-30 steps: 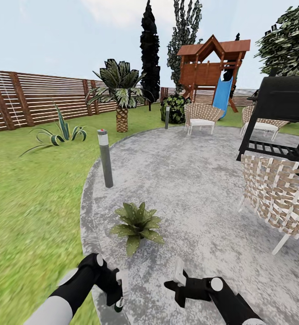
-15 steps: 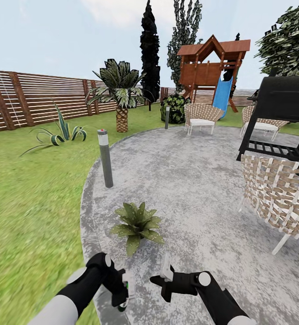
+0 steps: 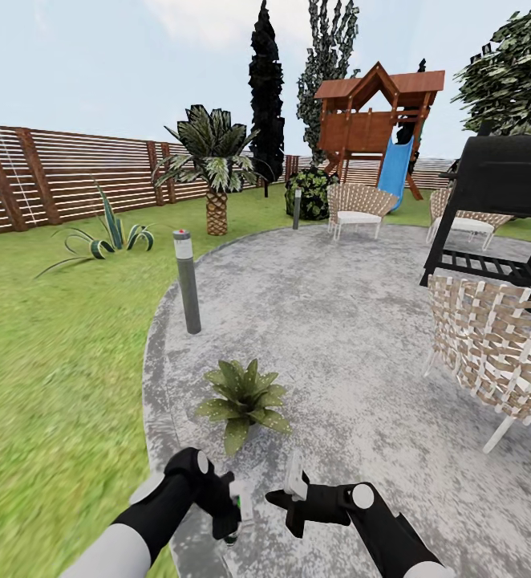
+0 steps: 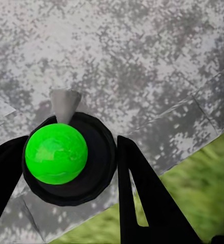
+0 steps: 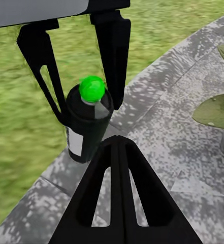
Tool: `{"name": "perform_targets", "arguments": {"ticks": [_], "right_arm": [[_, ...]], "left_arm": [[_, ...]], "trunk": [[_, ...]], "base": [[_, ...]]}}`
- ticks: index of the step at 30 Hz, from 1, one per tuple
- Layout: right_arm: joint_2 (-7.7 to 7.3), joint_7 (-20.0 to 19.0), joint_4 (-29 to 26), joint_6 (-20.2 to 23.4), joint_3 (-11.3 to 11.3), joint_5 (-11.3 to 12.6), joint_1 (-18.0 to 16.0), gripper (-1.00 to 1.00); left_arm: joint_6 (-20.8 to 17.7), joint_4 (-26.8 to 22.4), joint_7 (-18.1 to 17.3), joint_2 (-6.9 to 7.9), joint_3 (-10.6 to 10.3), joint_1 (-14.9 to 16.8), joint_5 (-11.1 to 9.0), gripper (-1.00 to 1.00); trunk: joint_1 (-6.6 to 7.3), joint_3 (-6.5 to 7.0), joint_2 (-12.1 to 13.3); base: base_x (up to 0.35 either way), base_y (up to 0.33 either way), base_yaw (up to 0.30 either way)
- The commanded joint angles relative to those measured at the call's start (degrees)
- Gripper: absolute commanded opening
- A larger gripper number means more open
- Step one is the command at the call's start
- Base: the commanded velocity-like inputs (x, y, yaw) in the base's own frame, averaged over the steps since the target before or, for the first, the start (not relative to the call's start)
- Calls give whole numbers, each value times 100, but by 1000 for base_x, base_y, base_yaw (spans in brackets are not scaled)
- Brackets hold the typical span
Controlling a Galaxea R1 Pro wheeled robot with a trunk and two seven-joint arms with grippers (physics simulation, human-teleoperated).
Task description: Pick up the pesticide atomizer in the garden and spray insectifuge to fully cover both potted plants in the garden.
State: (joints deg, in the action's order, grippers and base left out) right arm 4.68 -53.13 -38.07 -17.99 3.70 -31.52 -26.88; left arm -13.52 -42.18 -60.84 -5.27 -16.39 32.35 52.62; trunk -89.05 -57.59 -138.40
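The left tool [image 3: 232, 514] grips the pesticide atomizer [image 3: 235, 514] between its 2 fingers [image 5: 113, 46], green cap [image 4: 56, 153] showing, over the patio edge [image 3: 157, 417] at 6 o'clock. The right tool [image 3: 293, 490], at 3 o'clock of it and just apart, has its fingers pressed together on nothing. 1 potted plant [image 3: 244, 399] sits near at 12 o'clock, the bollard light [image 3: 188, 281] farther off.
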Motion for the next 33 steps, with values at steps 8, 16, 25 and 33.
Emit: {"name": "perform_targets", "arguments": {"ticks": [8, 16, 25, 33], "right_arm": [[4, -4, -15, -29, -6, -48, -2, -100], [6, -4, -16, -29, -7, -55, -2, -100], [2, -3, -16, -29, -8, -55, -2, -100], [4, -1, -16, -29, -9, -56, -2, -100]], "left_arm": [[-61, 0, 63, -130, -22, 0, 21, -100], [-63, 0, 64, -215, -32, -7, 29, -100], [-80, -9, 64, -263, -198, 8, 20, -100], [-140, -9, 64, -286, -198, 17, 3, -100]], "trunk": [[1, -6, -2], [1, -6, -2], [1, -6, -2], [1, -6, -2]], "base": [[0, 0, 0], [0, 0, 0], [0, 0, 0], [0, 0, 0]]}}
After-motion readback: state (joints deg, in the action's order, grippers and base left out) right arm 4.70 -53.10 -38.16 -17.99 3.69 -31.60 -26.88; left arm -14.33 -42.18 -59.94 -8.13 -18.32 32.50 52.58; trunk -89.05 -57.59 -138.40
